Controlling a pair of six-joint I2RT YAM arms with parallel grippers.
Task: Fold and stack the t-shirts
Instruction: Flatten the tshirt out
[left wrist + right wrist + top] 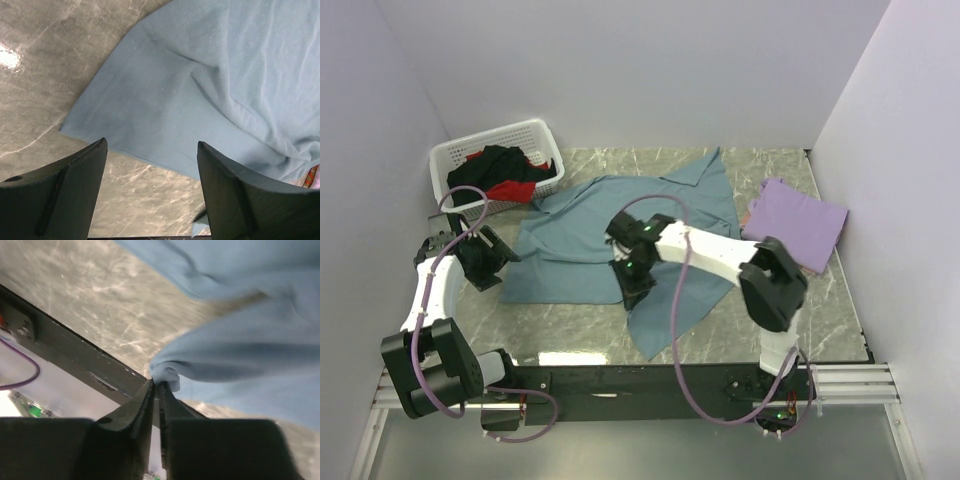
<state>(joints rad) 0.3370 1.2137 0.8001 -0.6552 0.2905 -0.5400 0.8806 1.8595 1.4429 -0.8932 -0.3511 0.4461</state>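
Found the teal-blue t-shirt (pixel 570 250) sprawled across the middle of the table (pixel 580 335), rumpled and askew, with one long flap trailing toward the near edge. Caught the right gripper (pixel 159 389) with its jaws pressed almost together on a small bunched nub of that shirt's edge, the cloth hanging from the tips above bare marble. Judged the narrow nip deliberate: taking only the hem would let the flap be lifted and drawn out flat without gathering the layer beneath.

Saw the left gripper (pixel 151 145) spread wide and holding nothing, low over the shirt's left corner, the hem lying just ahead of its fingers. Probably stationed there to take that corner, so that both arms could pull the cloth taut before any fold.

Noted the lavender t-shirt (pixel 798 225) folded into a flat rectangle at the table's right side, apart from the teal one, and likely set there as the base of the stack, clear of the working area. Spotted the black t-shirt (pixel 505 162) and the red t-shirt (pixel 512 190) heaped in the white basket (pixel 500 134) at the far left corner, not yet folded.

Reckoned the job well short of halfway: one folded, one in hand, two waiting. Marked one risk, that so small a pinch of soft cloth could slip from the tips under a pull
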